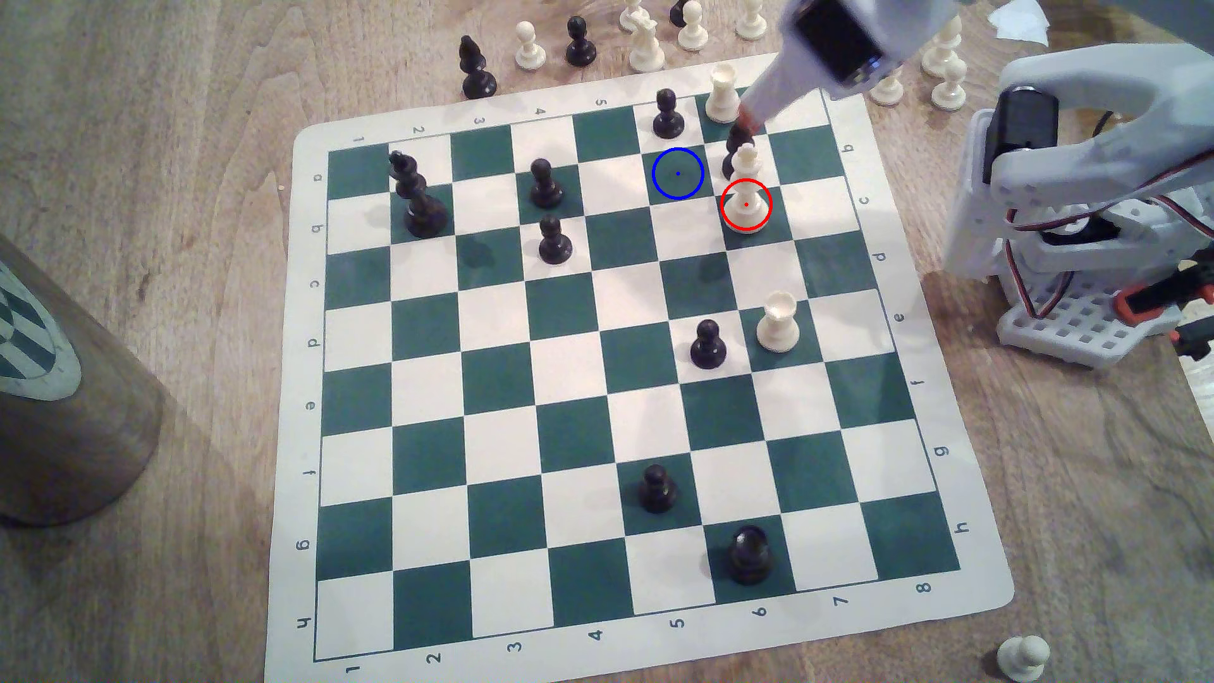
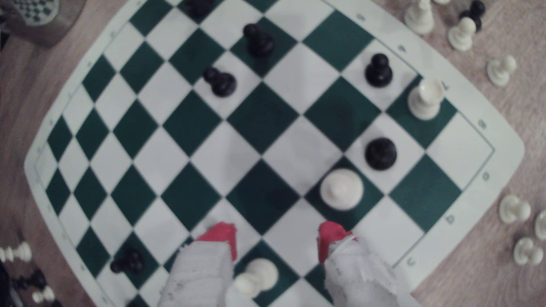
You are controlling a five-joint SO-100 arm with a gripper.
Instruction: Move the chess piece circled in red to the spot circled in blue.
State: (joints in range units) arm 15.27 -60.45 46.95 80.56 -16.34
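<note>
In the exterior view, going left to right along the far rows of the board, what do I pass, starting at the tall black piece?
Black king → black pawn → black pawn → blue-ringed spot → cream rook → red-ringed chess piece, with the claw above it.

The arm (image 1: 1077, 171) is pale grey printed plastic with black servo blocks, red-and-white cables and a perforated base. The gripper (image 2: 277, 239) has white-wrapped fingers (image 2: 204, 271) with red tips.

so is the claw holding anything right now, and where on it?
Nothing held. The claw is open above the board, its red-tipped fingers spread apart, and the chess piece stands free on its red-ringed square.
</note>
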